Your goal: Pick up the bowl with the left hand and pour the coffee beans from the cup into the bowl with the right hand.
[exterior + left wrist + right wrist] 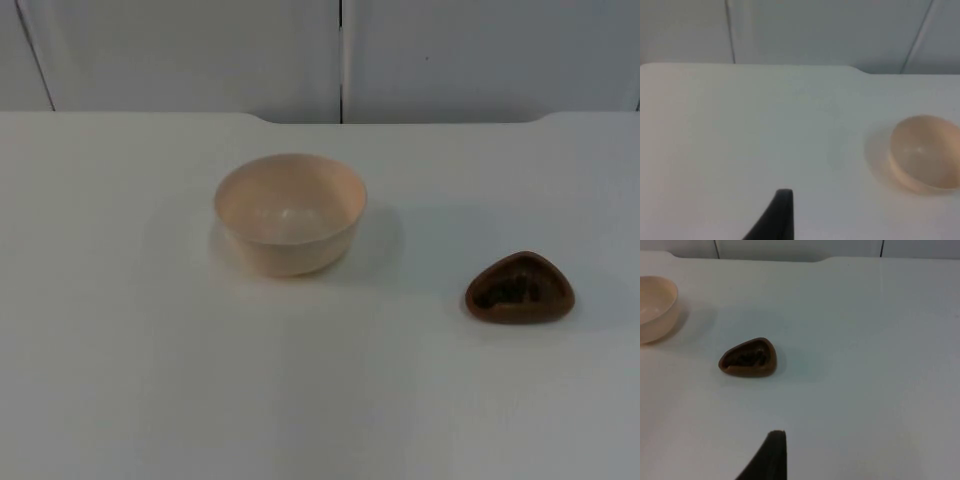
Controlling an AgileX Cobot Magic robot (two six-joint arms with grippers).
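Top view: the pale peach, round plastic bowl (290, 212) stands upright and empty near the middle of the white table (120, 380), and the small brown, rounded-triangle cup (520, 290) with dark coffee beans (512, 292) in its hollow sits well apart from it on the robot's right side. From the left tool (782, 210), of which a single black fingertip shows, the bowl lies ahead and off toward the right arm's side, with bare table between; from the right tool (772, 455) the cup lies ahead and a little toward the left arm's side, and the bowl sits further out beyond it. Whether either tool is open or closed I cannot tell. Neither is near its object, so the step in hand looks like the left arm's reach for the bowl, nothing lifted so far. To do it well, I would bring the left tool over the bowl's near rim, straddle the wall with one finger inside and one outside, and pinch it low enough that the bowl stays level when raised. The right tool is best kept waiting until the bowl is steady. A grey partition wall (200, 50) closes the table's far edge.
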